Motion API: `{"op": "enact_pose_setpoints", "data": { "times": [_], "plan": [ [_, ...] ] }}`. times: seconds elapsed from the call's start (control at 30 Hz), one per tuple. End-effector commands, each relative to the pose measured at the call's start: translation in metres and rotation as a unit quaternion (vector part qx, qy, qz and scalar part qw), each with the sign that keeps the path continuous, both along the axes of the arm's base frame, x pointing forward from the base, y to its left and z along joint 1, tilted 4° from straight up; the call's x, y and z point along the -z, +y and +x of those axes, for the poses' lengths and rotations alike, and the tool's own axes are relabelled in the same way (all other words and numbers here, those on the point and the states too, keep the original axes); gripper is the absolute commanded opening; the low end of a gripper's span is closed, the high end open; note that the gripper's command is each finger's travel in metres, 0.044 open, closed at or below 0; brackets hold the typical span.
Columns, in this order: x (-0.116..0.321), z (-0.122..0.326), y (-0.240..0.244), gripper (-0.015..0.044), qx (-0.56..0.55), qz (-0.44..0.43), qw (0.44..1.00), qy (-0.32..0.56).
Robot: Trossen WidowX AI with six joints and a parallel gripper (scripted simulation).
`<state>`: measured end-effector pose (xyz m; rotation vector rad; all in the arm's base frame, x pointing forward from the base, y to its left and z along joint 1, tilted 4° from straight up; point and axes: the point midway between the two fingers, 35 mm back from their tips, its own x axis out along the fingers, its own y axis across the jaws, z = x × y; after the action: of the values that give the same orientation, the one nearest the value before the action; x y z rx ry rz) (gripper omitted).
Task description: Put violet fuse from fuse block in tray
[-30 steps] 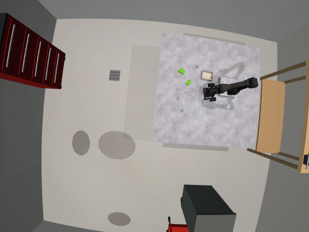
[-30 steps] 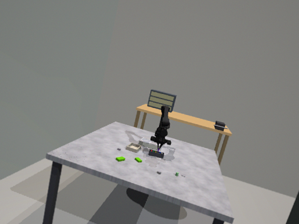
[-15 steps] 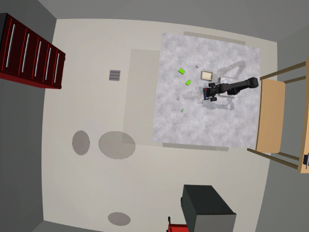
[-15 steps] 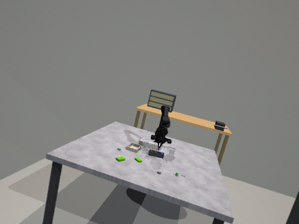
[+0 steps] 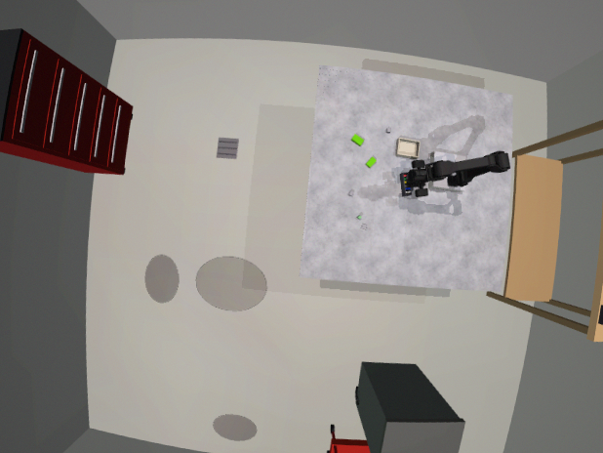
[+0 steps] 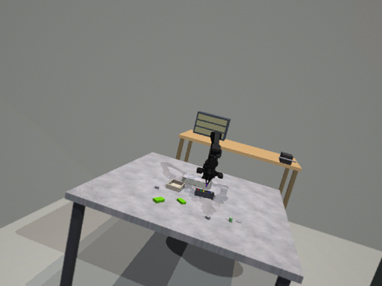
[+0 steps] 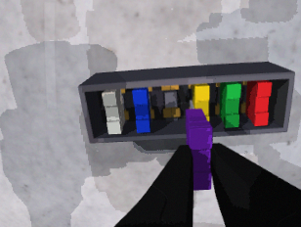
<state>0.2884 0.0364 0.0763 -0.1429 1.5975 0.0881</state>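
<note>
STATUS. The claw (image 7: 202, 172) is closed nearly all the way, with the violet fuse (image 7: 198, 145) pinched between its two black fingers. In the wrist view the fuse stands upright in the grip, its far end overlapping the front wall of the fuse block (image 7: 189, 101). An unfilled slot shows between the blue fuse (image 7: 141, 110) and the yellow fuse (image 7: 201, 98). In the wrist view the fuse tip appears above the block, i.e. probably lifted free; you cannot confirm full clearance from these views.

HAZARDS, judged from this position:

1. Early sideways travel. If you translate toward the tray (image 5: 408, 146) before the fuse's lower end is above the block rim, it can strike the block wall or the blue and yellow fuses next to the slot. Continue straight up first.

2. Low transit. The tray sits near the block on the desk (image 6: 255, 219). A flat path risks the arm or fingers brushing the block. Keep height, then descend over the tray.

3. Grip slip. The fuse is narrow and held at one end; a quick swing may tilt or drop it outside the tray.

4. Release off-centre. The tray is small; opening near its rim may let the fuse land on the edge and roll out.

5. Other fuses (white (image 7: 111, 113), green (image 7: 231, 106), red (image 7: 260, 102)) are farther from the slot, so lower risk, but still avoid.
</note>
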Motion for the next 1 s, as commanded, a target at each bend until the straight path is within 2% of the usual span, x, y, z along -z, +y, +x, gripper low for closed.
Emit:
{"op": "enact_pose_setpoints", "data": {
  "times": [0.0,0.5,0.97],
  "plan": [
    [-0.002,0.006,-0.018,0.0000,0.001,0.000,1.000,-0.001],
    [-0.006,0.015,-0.100,0.0000,0.001,-0.002,1.000,-0.002],
    [-0.010,0.002,-0.178,0.0000,0.001,-0.006,1.000,-0.001]
  ]
}}
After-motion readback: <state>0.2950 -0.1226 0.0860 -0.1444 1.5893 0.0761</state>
